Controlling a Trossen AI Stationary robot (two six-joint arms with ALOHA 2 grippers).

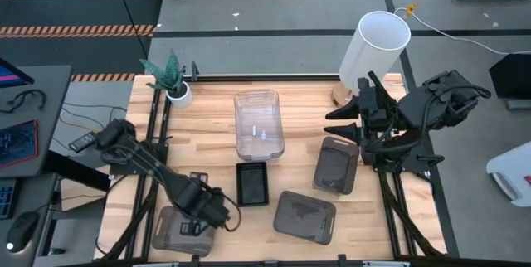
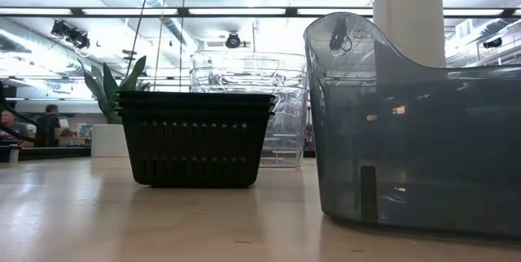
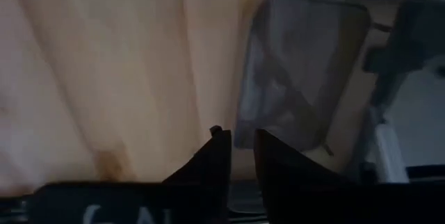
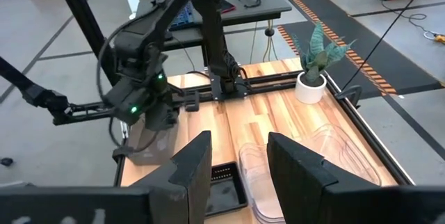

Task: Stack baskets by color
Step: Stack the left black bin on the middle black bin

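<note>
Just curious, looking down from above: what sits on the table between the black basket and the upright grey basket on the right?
Nothing: in the high view, only bare wood separates the black basket from the grey basket.

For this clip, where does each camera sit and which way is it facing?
High view: overhead, looking straight down on the table; both arms show, left gripper at a dark grey basket.
Low view: table height, looking level at the black baskets; a bit of the left arm shows at the top left.
Left wrist view: above the dark grey basket; own fingers nearly together.
Right wrist view: looks across the table at the left arm; own fingers apart.
Shared: high and right wrist views both show the plant pot.
</note>
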